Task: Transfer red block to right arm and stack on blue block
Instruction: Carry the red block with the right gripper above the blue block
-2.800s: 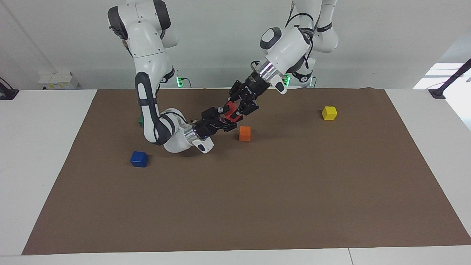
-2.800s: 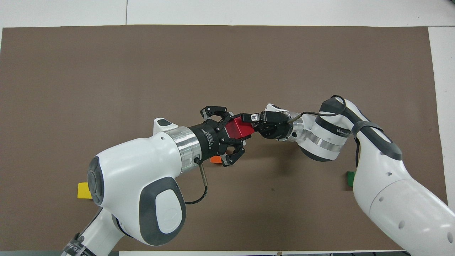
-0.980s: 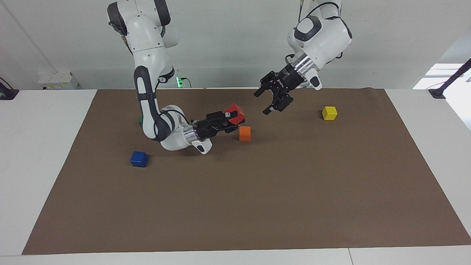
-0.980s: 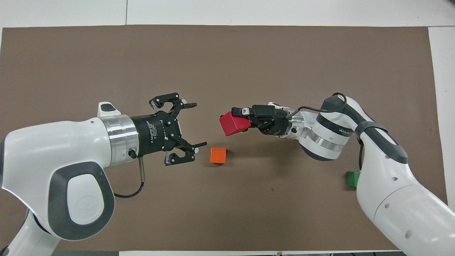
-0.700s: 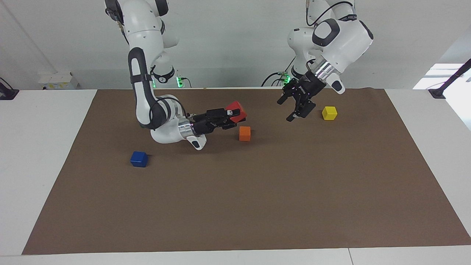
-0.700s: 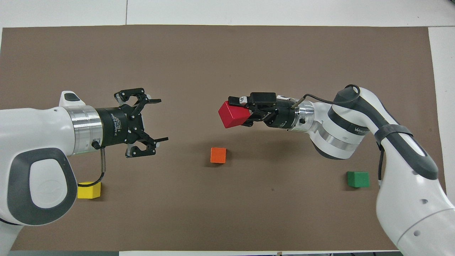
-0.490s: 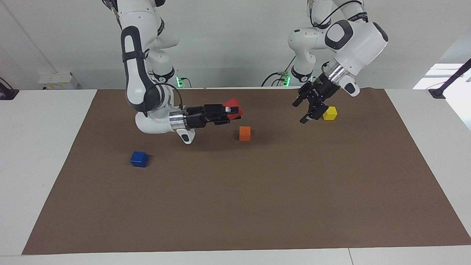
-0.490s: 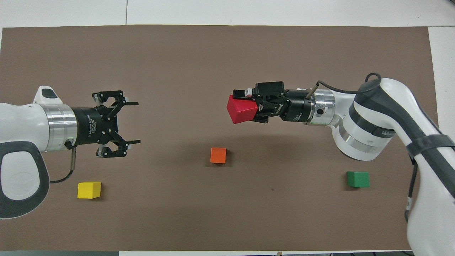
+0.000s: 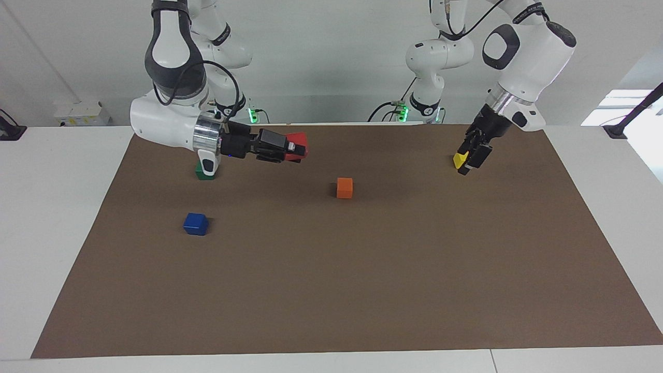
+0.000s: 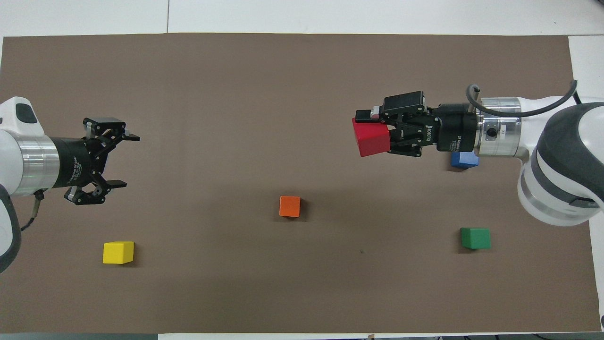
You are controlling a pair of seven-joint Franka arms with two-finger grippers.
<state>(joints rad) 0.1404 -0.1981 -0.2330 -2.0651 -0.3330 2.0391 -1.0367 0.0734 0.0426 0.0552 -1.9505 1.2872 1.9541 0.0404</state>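
My right gripper (image 9: 291, 147) is shut on the red block (image 9: 298, 143), which it holds level in the air above the brown mat. From above, the red block (image 10: 372, 138) in the right gripper (image 10: 373, 133) hangs beside the blue block (image 10: 464, 160), which the right wrist partly covers. The blue block (image 9: 196, 224) sits alone on the mat at the right arm's end. At the left arm's end, my left gripper (image 10: 126, 160) is open and holds nothing. In the facing view, the left gripper (image 9: 472, 156) hangs in front of the yellow cube.
An orange cube (image 9: 344, 187) (image 10: 289, 206) sits mid-mat. A green cube (image 9: 204, 171) (image 10: 475, 238) lies nearer to the robots than the blue block. A yellow cube (image 9: 459, 158) (image 10: 118, 252) is at the left arm's end. The brown mat (image 10: 283, 71) covers the table.
The right arm has lifted and swung the red block away from the middle toward its own end, near the blue block. The open left gripper has drawn back toward the left arm's end.
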